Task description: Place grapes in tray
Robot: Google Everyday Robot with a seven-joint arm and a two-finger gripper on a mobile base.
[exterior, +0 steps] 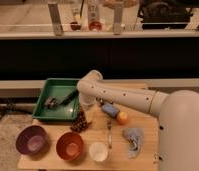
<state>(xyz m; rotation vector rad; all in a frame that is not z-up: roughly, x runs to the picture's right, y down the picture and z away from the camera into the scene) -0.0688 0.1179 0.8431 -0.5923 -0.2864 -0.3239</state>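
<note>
The grapes, a dark reddish-purple bumpy bunch, lie on the wooden table just off the front right corner of the green tray. The tray sits at the table's back left. My gripper reaches from the white arm down and left to just outside the tray's right rim, over the table. It is apart from the grapes, which lie nearer the front. I see no grapes in the gripper.
A purple bowl, an orange bowl and a white cup stand along the front edge. An orange ball, a blue object, a utensil and a grey cloth lie to the right.
</note>
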